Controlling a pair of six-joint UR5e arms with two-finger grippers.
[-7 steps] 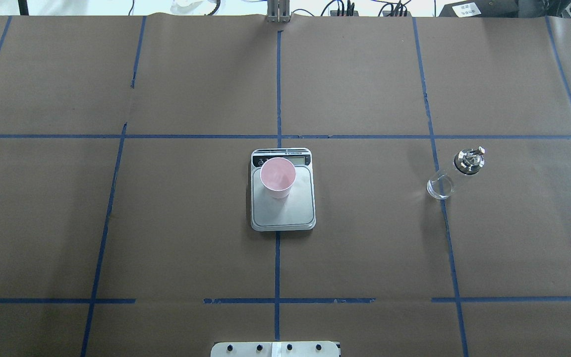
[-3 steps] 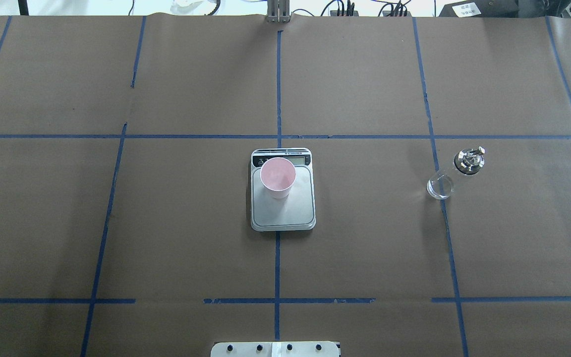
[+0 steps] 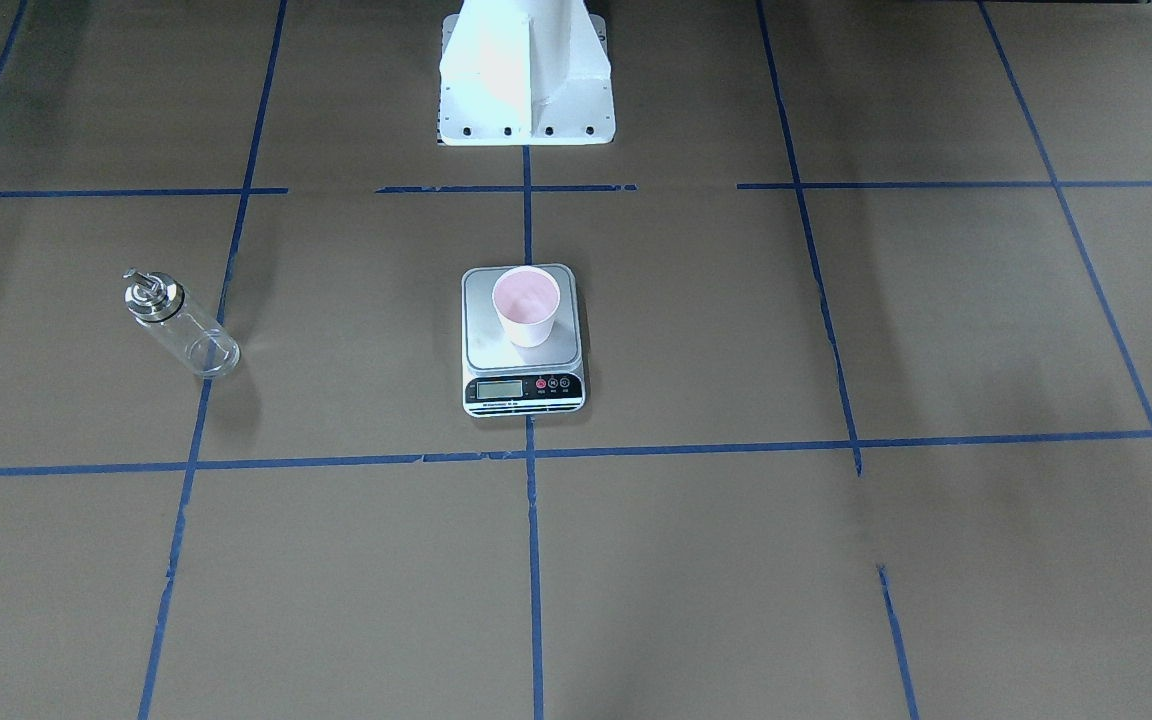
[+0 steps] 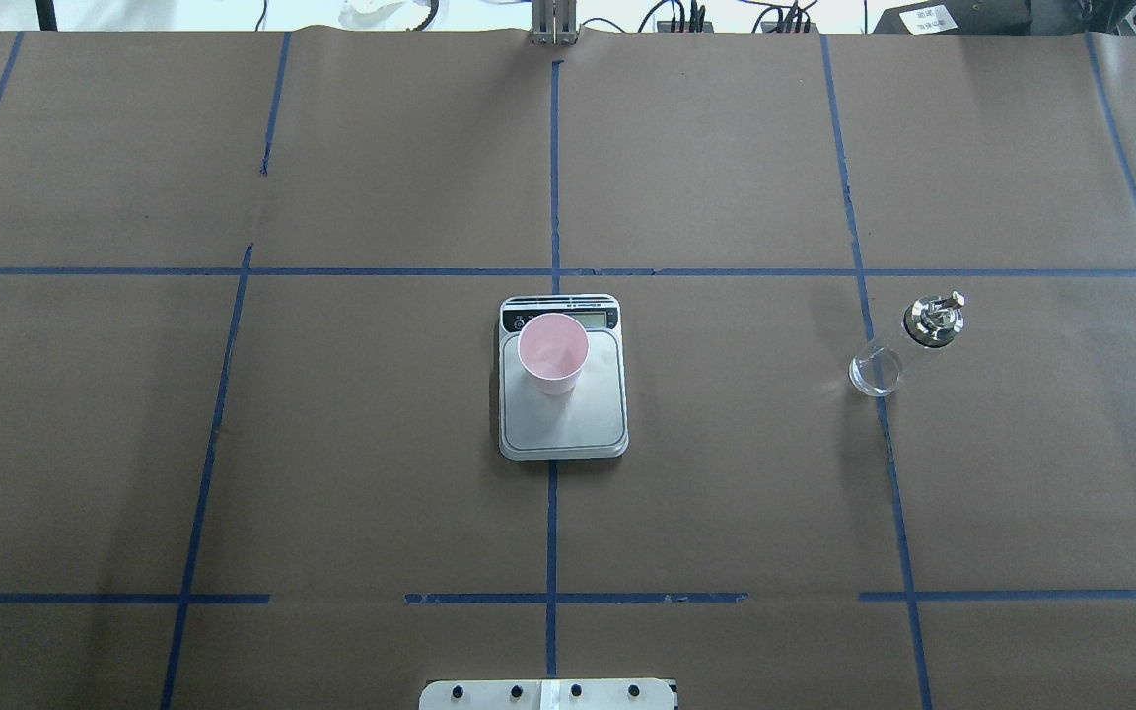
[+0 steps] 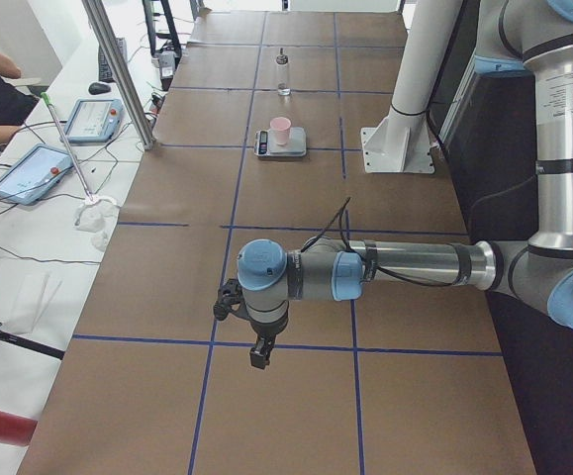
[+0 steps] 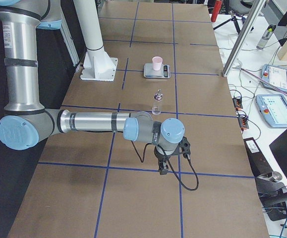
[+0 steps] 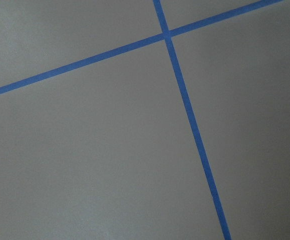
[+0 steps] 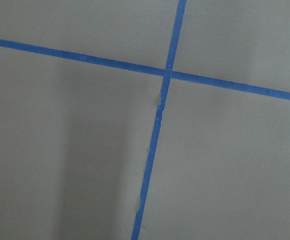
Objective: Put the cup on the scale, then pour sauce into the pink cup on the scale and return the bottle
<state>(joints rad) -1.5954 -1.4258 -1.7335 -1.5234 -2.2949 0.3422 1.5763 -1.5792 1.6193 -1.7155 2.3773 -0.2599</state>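
The table (image 4: 331,444) is covered in brown paper and gridded by blue tape lines (image 4: 551,168). The scale (image 4: 568,424) sits at centre, across the middle line. The bottle (image 4: 908,345) stands upright, well apart on the robot's right, with its base on a tape line. A white pedestal base (image 3: 526,100) stands at the robot's edge.

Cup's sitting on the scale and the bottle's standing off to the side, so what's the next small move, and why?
Probably bring the right hand toward the bottle for a grasp. The cup already stands on the scale. Its inside looks plain pink, though a clear pour would be hard to see. The bottle stands upright and free on that arm's side.
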